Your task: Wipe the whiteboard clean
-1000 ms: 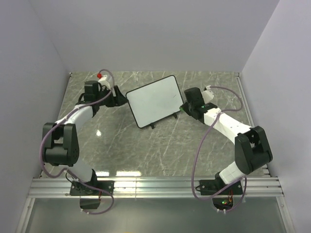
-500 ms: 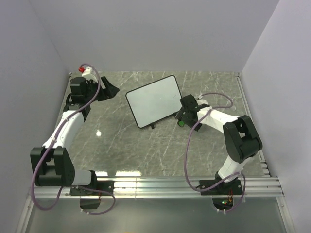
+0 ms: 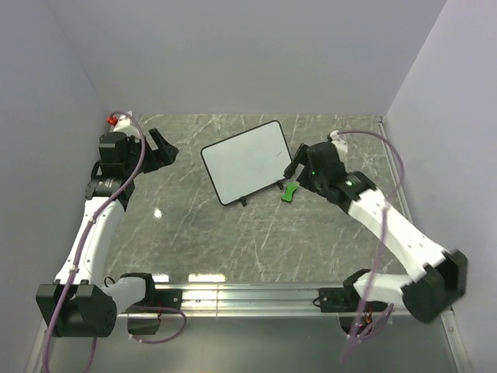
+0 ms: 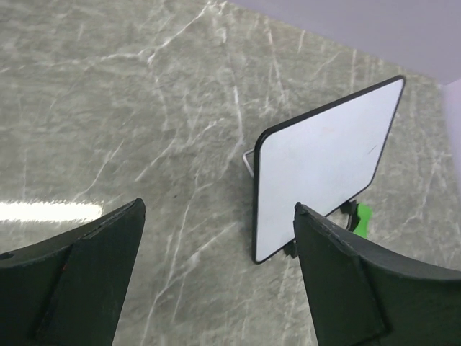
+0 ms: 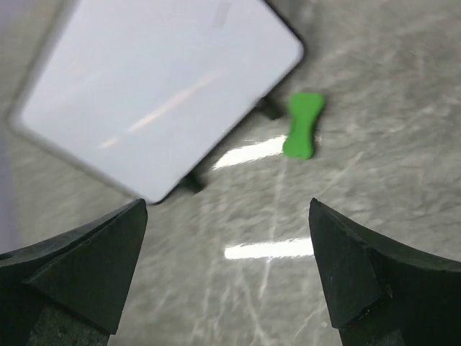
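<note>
Both grippers are spread wide open: the left gripper sits well apart from the whiteboard, which stands out ahead of its jaws, over toward the finger on the right of its wrist view. The right gripper is near the board's other side. The board is ahead of its jaws toward the left finger, and the green eraser lies on the marble table toward the right finger, just beside the board's foot.

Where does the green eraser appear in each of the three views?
Top external: the eraser lies right of centre, below the right corner of the whiteboard.
Left wrist: eraser far right, partly behind the whiteboard.
Right wrist: eraser upper right, beside the whiteboard.
Shared landmark: the whiteboard.
</note>
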Robot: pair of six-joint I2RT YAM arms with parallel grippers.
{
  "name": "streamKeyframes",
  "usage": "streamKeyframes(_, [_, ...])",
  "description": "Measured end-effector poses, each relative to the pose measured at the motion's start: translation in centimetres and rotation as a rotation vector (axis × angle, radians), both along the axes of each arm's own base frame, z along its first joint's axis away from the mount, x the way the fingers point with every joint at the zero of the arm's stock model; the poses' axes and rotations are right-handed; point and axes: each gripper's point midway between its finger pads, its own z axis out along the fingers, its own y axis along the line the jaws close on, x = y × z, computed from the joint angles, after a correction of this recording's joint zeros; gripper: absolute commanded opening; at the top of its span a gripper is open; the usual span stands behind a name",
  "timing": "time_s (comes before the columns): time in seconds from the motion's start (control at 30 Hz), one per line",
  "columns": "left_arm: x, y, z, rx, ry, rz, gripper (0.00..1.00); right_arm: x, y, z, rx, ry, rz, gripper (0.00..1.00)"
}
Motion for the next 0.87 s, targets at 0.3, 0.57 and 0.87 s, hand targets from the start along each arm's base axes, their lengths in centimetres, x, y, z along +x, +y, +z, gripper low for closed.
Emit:
streamKeyframes(0.3, [-2.8,1.1,-4.9,0.049,0.137,0.039,0.99,-6.4,-1.6,8.9,0.174,-0.3,0.104,1.0])
streamKeyframes(0.57, [-4.8,3.1,-7.9,0.108,0.223,0.141,0.99,-8.1,-3.0,9.8,0.168,-0.357,0.106,1.0])
streamKeyframes(0.87, [-4.9,4.2,-7.4,0.137,0.203,0.198,0.99,-8.0,-3.1,9.9,0.154,-0.35,0.102,1.0])
